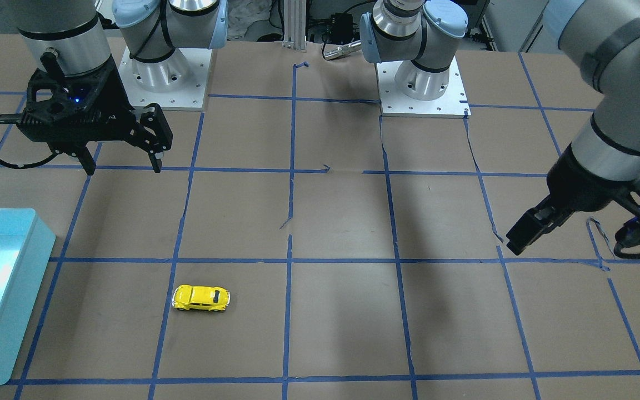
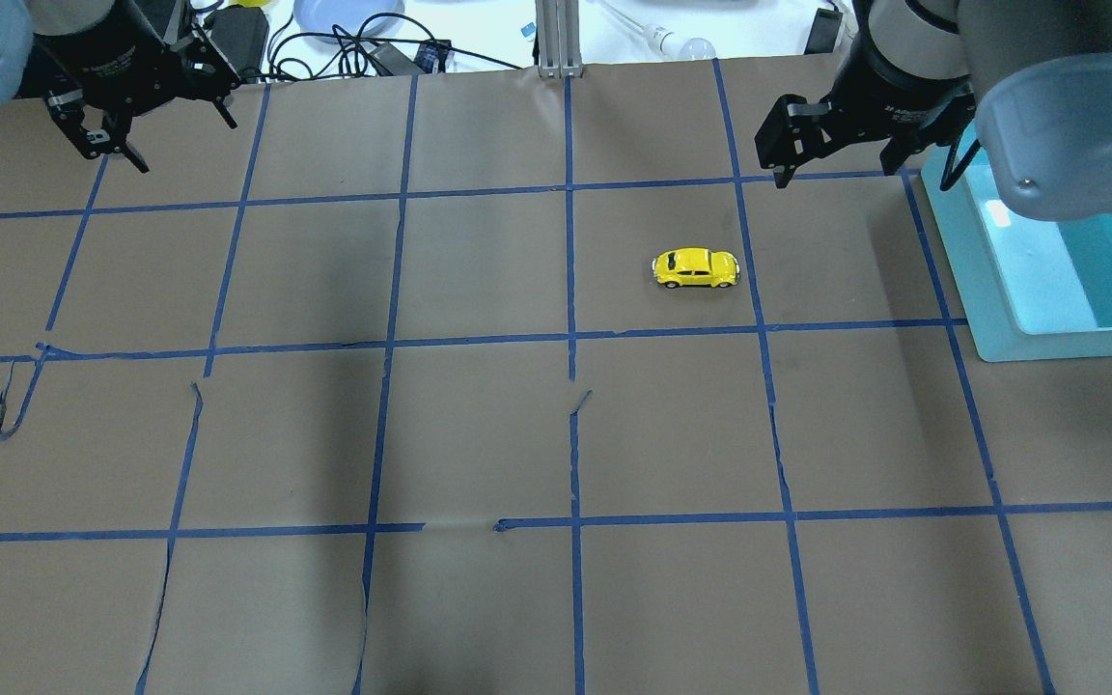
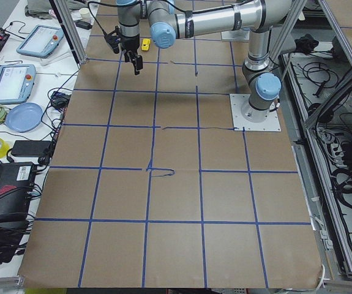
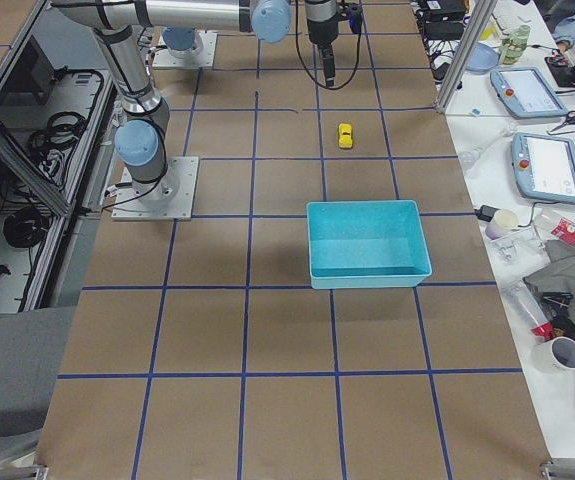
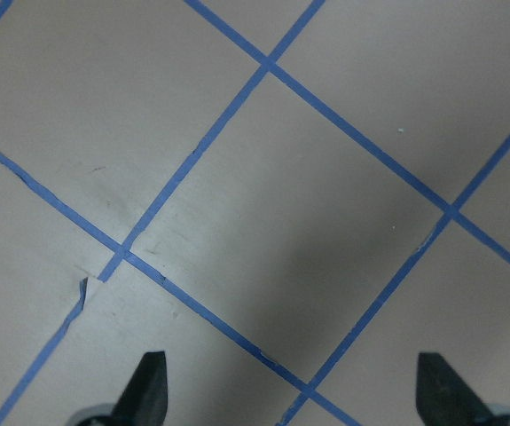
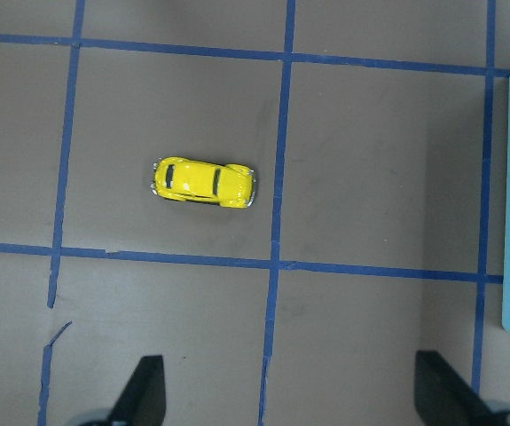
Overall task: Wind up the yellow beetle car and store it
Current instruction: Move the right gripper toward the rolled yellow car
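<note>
We see the yellow beetle car (image 1: 201, 298) upright on its wheels: glossy, round-backed, with dark windows and pale bumper ends. It lies side-on to the robot inside one taped square of the table (image 1: 342, 222), close to a blue tape line (image 1: 181, 222) but not on it. To the robot's right stands a teal bin (image 1: 36, 239), well apart from the car, with its open top facing up. The brown paper around the car is bare on all sides (only tape lines cross it). Farther back, the right claw (image 1: 123, 165) hangs above the table with its fingers spread, gripping nothing. The car sits out ahead of it, away from the robot's base, and does not touch it. The left claw (image 2: 181, 145) hangs far off on the other side, also spread wide and holding nothing.
</note>
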{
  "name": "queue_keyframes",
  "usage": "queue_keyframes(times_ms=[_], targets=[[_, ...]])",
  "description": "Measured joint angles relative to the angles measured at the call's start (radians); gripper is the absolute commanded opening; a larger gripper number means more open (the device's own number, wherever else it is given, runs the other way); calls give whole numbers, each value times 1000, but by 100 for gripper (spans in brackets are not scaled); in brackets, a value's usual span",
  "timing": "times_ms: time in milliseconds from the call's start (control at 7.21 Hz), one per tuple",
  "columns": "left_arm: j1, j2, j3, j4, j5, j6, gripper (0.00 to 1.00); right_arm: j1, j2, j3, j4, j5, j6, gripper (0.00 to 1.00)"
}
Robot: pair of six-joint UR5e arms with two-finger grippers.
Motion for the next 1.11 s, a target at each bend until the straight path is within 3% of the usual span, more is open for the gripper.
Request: queue_keyframes(times_ms=[555,832,1110], targets=[[-8,94,-8,-72,-24,175,100,-3,39,-17,2,3,-60,100],[-49,138,-45,-104,-51,342,100,-11,102,-45,1,4,-102,100],[-82,177,-91,-117,-59,393,100,-11,132,-53,-1,17,-49,100]])
